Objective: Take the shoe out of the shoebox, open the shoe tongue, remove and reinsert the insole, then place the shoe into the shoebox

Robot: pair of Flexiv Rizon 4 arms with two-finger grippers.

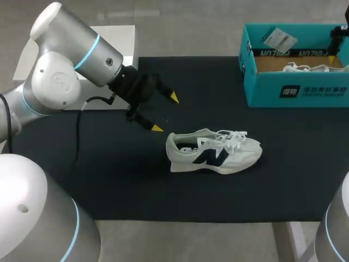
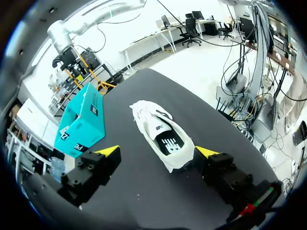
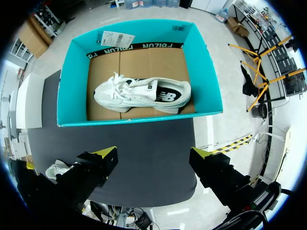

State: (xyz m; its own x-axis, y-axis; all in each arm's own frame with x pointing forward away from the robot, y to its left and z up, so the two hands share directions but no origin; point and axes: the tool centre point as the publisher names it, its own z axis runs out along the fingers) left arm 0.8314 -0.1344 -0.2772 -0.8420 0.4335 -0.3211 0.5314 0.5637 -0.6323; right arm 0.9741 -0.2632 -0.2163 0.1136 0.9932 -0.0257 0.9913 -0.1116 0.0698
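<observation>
Spread left tool (image 1: 165, 113), seemingly near shoe (image 1: 215, 153)

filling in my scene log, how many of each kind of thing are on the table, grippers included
black mat: 1
teal shoebox: 1
white sneakers: 2, one lying on the mat, one inside the shoebox
paper tag in the shoebox: 1
grippers: 2, left gripper, right gripper
total: 7
</observation>
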